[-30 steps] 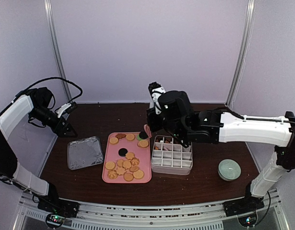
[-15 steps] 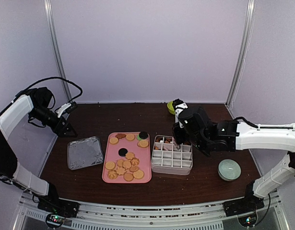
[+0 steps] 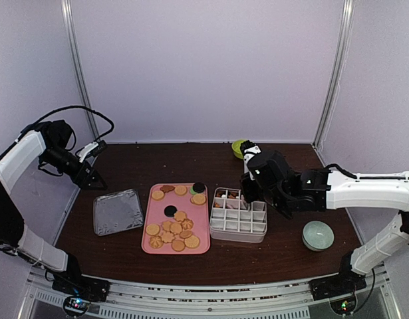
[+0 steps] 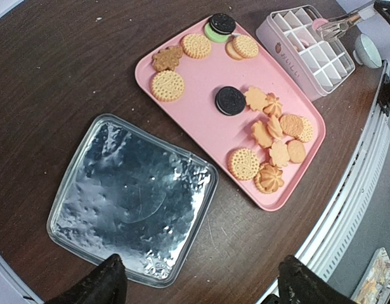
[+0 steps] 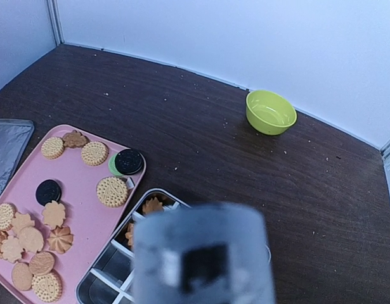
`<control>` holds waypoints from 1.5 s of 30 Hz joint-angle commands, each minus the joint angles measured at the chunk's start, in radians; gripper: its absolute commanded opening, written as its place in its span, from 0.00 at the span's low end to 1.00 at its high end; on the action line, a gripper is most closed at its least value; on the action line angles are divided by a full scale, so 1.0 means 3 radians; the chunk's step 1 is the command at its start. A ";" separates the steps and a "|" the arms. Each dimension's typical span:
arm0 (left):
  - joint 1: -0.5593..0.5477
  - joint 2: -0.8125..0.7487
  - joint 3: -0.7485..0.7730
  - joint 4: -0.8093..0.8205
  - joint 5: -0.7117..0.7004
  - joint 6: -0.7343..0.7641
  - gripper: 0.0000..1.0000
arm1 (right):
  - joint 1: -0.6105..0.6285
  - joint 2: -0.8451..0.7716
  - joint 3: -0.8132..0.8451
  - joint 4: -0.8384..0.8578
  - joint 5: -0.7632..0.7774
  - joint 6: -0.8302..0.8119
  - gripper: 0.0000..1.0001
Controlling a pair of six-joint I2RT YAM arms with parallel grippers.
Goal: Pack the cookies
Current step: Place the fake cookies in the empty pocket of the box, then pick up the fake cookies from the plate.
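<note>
Several cookies [image 3: 174, 227], tan with two black ones, lie on a pink tray [image 3: 158, 211]; they also show in the left wrist view [image 4: 271, 126]. A few cookies [image 5: 152, 204] lie in the far cells of a white divided box [image 3: 237, 234]. My right gripper [image 3: 247, 193] hovers over the box's far side, shut on metal tongs [image 4: 337, 26] with pink tips. A blurred grey shape hides its fingers in the right wrist view. My left gripper [image 4: 204, 285] is open and empty, high above the table at the far left [image 3: 91, 178].
A foil tray [image 3: 118, 211] lies left of the pink tray. A lime-green bowl [image 3: 239, 147] stands at the back, behind the box. A pale green round dish [image 3: 318, 234] sits right of the box. Walls enclose the table's back and sides.
My right arm has swung right, from over the pink tray's far right corner to over the divided box, carrying the tongs. The left arm has not moved.
</note>
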 commanded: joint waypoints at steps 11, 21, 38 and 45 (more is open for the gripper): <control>0.0030 -0.0032 0.0070 -0.0010 0.0012 0.0023 0.87 | -0.0074 -0.0029 0.0029 0.0042 0.0050 -0.0015 0.34; 0.0034 -0.0045 0.0046 0.0006 -0.0054 0.0035 0.86 | 0.0129 -0.0072 0.0394 0.0073 0.0031 -0.0168 0.29; 0.0068 -0.0071 0.0011 0.0039 -0.0121 0.0029 0.87 | 0.0714 0.1261 0.1621 0.0359 -0.0463 -0.0152 0.29; 0.0070 -0.0080 -0.0016 0.0036 -0.0114 0.0039 0.87 | 0.0712 0.1741 0.2073 0.0321 -0.0498 -0.0177 0.33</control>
